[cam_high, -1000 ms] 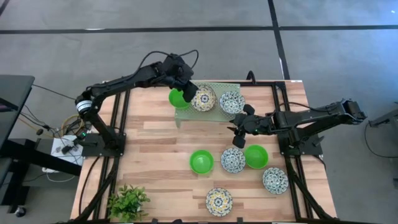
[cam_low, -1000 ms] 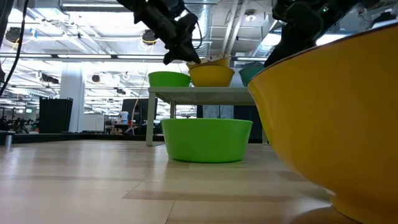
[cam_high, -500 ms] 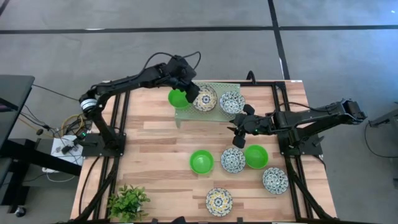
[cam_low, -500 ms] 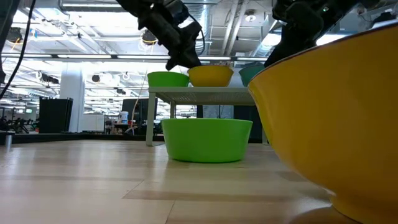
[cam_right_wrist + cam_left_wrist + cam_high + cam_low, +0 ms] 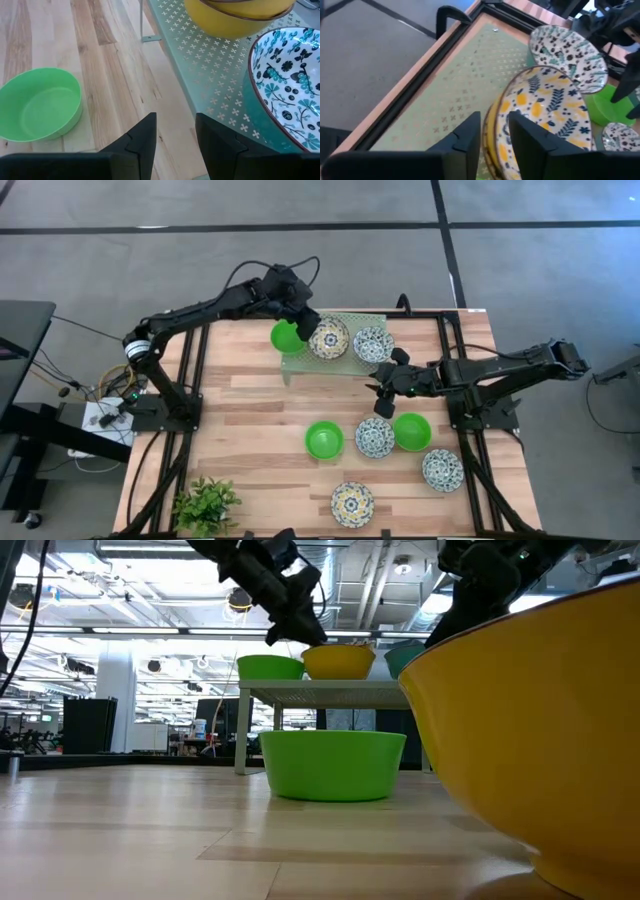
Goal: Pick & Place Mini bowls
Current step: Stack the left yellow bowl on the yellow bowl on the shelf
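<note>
— That table looks like pale wood planks with a smooth finish.
— And the patterned bowl looks glossy and glazed; the rack is matt, perforated.

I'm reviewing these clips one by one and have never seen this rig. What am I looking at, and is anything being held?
Two dark robot arms work over a wooden table. One picture looks straight down, one looks level across the tabletop, and two come from cameras on the wrists.

Four small bowls sit on a pale green perforated rack: a plain green one, two nested yellow-and-blue floral ones and a blue floral one. Five more bowls and a small leafy plant are on the table.

The left gripper straddles the upper yellow-and-blue bowl's rim, one finger on each side. The right gripper is open, holding nothing, near the rack's edge.
</note>
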Controlling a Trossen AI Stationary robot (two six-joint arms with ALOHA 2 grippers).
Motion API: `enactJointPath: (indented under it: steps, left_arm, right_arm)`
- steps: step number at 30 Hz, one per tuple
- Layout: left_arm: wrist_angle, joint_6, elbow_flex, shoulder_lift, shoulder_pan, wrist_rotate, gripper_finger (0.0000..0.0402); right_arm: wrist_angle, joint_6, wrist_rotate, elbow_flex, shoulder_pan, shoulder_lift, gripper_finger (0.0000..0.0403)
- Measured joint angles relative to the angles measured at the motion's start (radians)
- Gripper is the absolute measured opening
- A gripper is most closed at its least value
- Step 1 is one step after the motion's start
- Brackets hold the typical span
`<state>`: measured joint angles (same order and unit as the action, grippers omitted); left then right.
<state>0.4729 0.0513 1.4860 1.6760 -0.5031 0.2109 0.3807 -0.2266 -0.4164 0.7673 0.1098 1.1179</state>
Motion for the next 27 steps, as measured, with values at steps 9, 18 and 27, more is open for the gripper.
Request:
enactJointPath:
  steps: [9,18,27]
  left_arm:
    - [0.008,-0.160,0.000,-0.071,0.044,0.007,0.0106]
    - [0.120,-0.346,-0.089,-0.316,0.092,0.000,0.0044]
    - [-0.098,-0.251,-0.461,-0.548,0.096,-0.001,0.0008]
  right_arm:
    - [-0.038,0.105,-0.004,0.000,-0.003,0.000,0.0132]
    - [-0.455,0.249,-0.079,0.000,-0.070,0.000,0.0113]
    - [-0.711,0.275,-0.064,0.003,-0.237,0.099,0.0010]
